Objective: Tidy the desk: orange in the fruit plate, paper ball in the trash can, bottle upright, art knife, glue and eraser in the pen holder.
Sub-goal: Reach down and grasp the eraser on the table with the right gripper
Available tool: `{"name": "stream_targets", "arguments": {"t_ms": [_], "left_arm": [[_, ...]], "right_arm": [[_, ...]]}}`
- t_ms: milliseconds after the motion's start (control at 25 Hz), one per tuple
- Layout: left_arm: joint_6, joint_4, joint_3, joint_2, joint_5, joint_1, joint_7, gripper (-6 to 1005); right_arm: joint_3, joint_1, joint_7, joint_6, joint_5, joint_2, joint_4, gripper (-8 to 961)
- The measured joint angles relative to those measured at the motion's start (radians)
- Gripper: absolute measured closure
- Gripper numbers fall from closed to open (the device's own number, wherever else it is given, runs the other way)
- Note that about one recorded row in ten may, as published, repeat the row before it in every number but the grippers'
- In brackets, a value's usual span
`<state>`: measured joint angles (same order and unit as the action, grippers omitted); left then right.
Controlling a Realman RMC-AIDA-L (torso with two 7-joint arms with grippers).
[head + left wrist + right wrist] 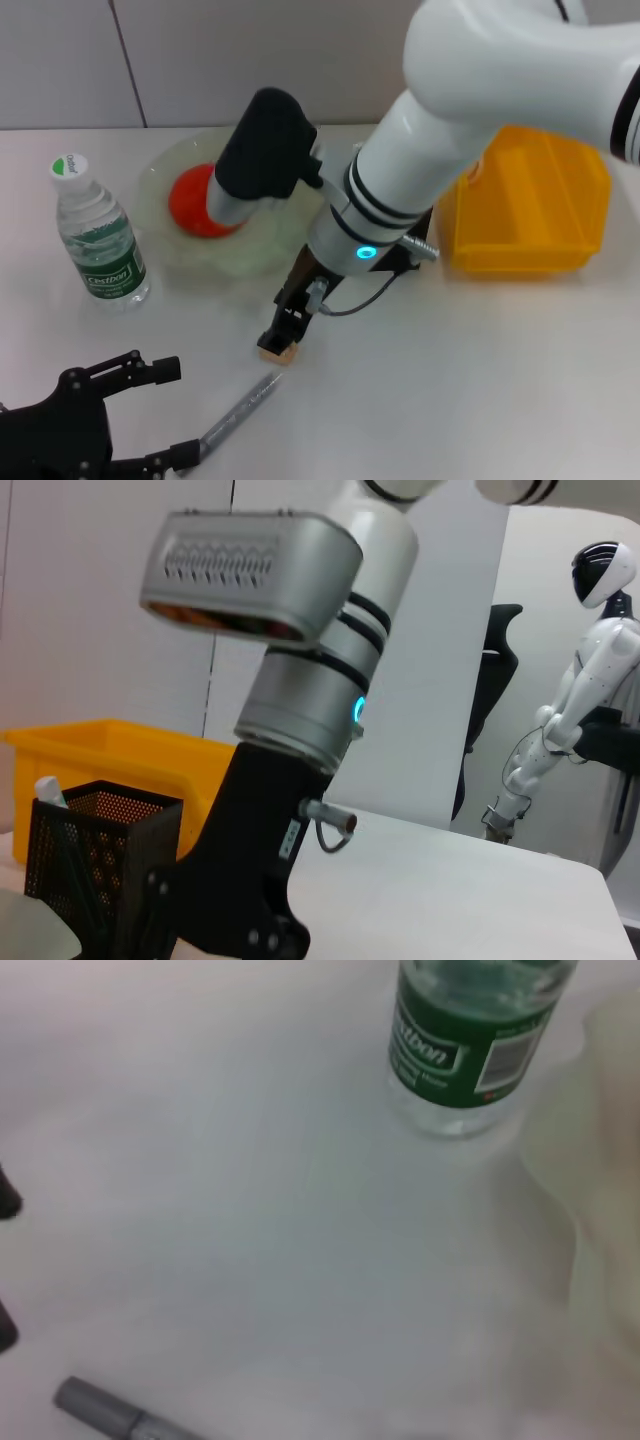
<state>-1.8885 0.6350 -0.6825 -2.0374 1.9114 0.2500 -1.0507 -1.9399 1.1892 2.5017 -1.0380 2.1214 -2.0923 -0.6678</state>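
Right pincer (282,345) down on the eraser (277,352) at the middle of the bench (480,380); orange (196,203) already in the fruit plate (240,250).

The fruit plate, pale and translucent, sits at the far left-centre and holds the orange. Left of it the water bottle (98,235) stands upright with its cap on. At the far right is a yellow bin (530,205); its contents cannot be made out. The black mesh pen holder (95,865), seen from the left wrist, stands before the bin with a pale item (50,792) poking out. The right pincer is partly open around the small tan eraser. The grey art knife (240,408) lies on the near bench, just beside the left pincer (150,415), whose fingers are spread apart.
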Motion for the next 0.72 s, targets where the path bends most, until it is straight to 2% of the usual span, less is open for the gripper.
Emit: {"name": "stream_targets", "arguments": {"t_ms": [200, 720], "left_arm": [[0.003, 0.0, 0.0, -0.002, 0.0, 0.0, 0.0, 136], [0.013, 0.0, 0.0, -0.007, 0.0, 0.007, 0.0, 135]], "right_arm": [[-0.072, -0.014, 0.022, 0.057, -0.034, 0.0, 0.002, 379], [-0.13, -0.032, 0.023, 0.096, -0.069, 0.0, 0.004, 391]]}}
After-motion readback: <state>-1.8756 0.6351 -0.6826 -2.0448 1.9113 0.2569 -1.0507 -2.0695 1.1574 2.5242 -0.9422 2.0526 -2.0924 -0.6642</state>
